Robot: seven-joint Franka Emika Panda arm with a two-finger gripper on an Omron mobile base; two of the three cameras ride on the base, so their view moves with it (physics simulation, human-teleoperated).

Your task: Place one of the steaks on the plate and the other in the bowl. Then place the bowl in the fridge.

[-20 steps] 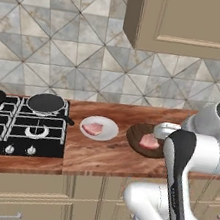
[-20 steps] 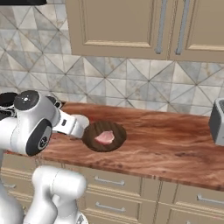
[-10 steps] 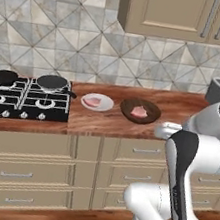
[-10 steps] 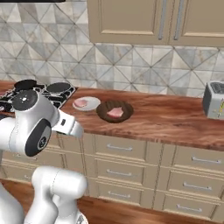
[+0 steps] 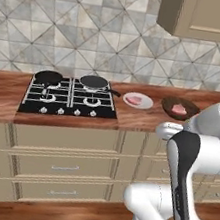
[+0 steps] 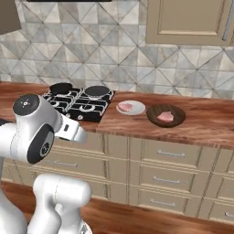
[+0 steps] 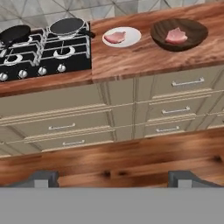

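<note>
One pink-red steak [image 7: 115, 36] lies on the white plate [image 7: 133, 35] on the wooden counter, just right of the hob. The other steak [image 7: 176, 36] rests in the dark brown bowl [image 7: 197, 30] to the plate's right. The side cameras show the same pair: plate [image 5: 146, 101] [image 6: 138, 109] and bowl [image 5: 168, 104] [image 6: 153, 112], each with its meat. My gripper [image 7: 114, 179] hangs well back from the counter over the floor, open, with nothing between its fingers. The fridge is out of view.
A black gas hob [image 5: 71, 98] carries two black pans [image 5: 95, 82] at its back. Beige drawers [image 7: 118, 118] run under the counter. Brown wooden floor [image 7: 113, 162] lies between me and the cabinets. Wall cupboards [image 5: 208, 17] hang at upper right.
The whole picture has shifted: the base has backed away from the counter, so plate and bowl look smaller and farther. Both steaks lie as before.
</note>
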